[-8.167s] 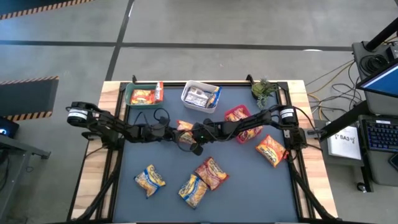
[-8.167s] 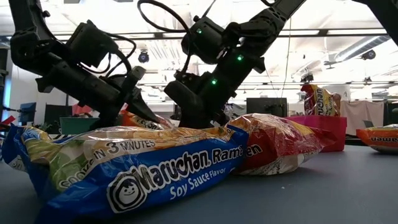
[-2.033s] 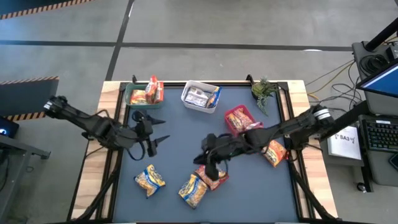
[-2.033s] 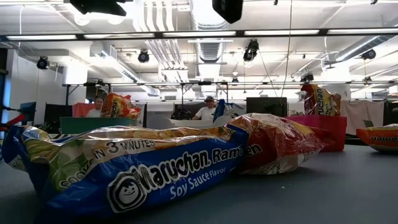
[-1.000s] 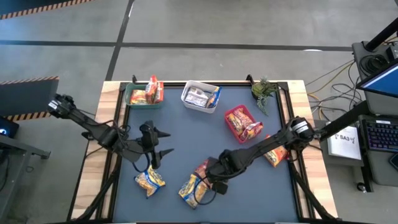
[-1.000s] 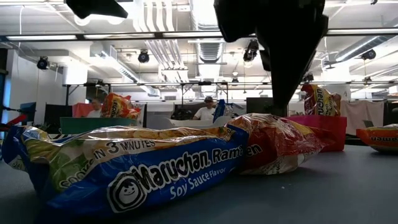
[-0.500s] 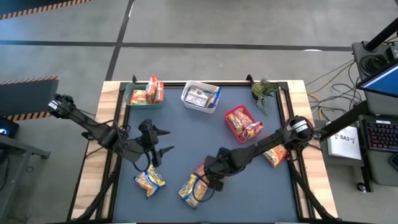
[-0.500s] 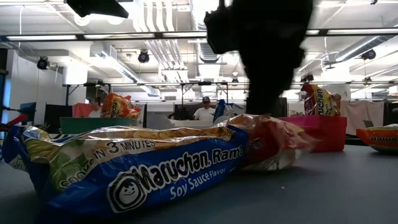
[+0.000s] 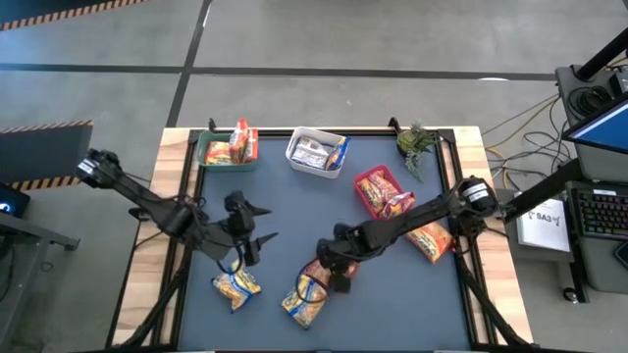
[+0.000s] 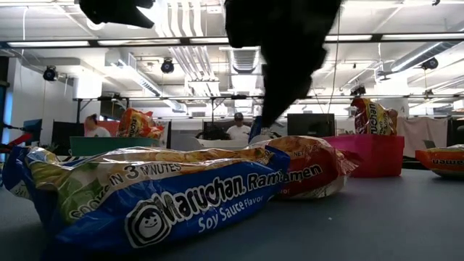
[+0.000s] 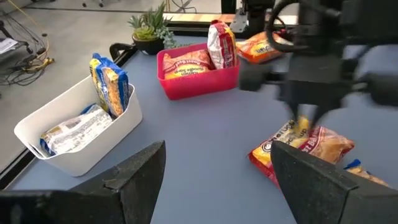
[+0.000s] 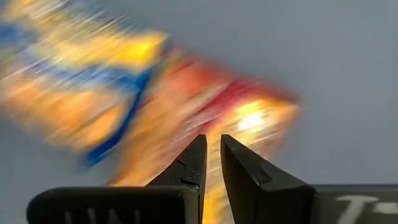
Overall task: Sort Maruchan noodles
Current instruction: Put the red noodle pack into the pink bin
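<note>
Left gripper (image 9: 257, 224) hovering over the grey mat left of centre, fingers (image 11: 137, 177) spread wide, holding nothing, well above an orange packet (image 9: 236, 285) lying flat near the front edge

Behind, green bin (image 9: 208, 155) with orange packets standing in it; white bin (image 9: 294, 150) with silver and blue ones

At mid-front, blue-edged packet (image 9: 304, 299) touching a red packet (image 9: 320, 270)

Right gripper (image 9: 337, 276) moving just above that red packet (image 11: 310, 144), fingers (image 12: 193, 165) nearly together, holding nothing

Farther right, red bin (image 9: 367, 180) with packets; another orange packet (image 9: 429, 240) flat beside the right arm
</note>
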You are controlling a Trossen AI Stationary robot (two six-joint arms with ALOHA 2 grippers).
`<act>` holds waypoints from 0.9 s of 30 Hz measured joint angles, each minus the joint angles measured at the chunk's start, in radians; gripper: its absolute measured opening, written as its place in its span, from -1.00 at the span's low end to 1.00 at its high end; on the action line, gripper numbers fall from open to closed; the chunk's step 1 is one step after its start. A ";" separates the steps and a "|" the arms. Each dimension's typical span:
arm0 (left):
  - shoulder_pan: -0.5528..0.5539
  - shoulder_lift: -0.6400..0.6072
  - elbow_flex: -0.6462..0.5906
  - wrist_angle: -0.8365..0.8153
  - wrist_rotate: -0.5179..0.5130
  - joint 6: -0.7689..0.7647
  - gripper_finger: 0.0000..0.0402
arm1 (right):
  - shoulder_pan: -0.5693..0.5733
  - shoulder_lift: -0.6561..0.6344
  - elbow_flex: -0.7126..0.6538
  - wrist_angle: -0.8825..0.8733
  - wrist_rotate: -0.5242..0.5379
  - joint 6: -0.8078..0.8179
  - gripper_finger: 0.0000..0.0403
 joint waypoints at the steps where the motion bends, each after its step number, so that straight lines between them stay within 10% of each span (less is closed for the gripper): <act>1: 0.000 0.008 0.000 0.000 -0.006 0.000 0.36 | 0.006 0.000 0.000 -0.001 -0.061 0.000 -0.81; 12: 0.002 0.077 0.001 0.025 -0.049 0.016 0.36 | -0.009 0.074 -0.005 0.032 -0.034 -0.074 -0.81; 19: 0.003 0.083 0.013 0.023 -0.049 0.027 0.36 | -0.117 0.070 0.008 0.055 0.298 -0.162 -0.81; 27: 0.012 0.147 0.008 0.024 -0.010 -0.002 0.29 | -0.134 -0.006 0.010 0.023 0.226 -0.091 -0.81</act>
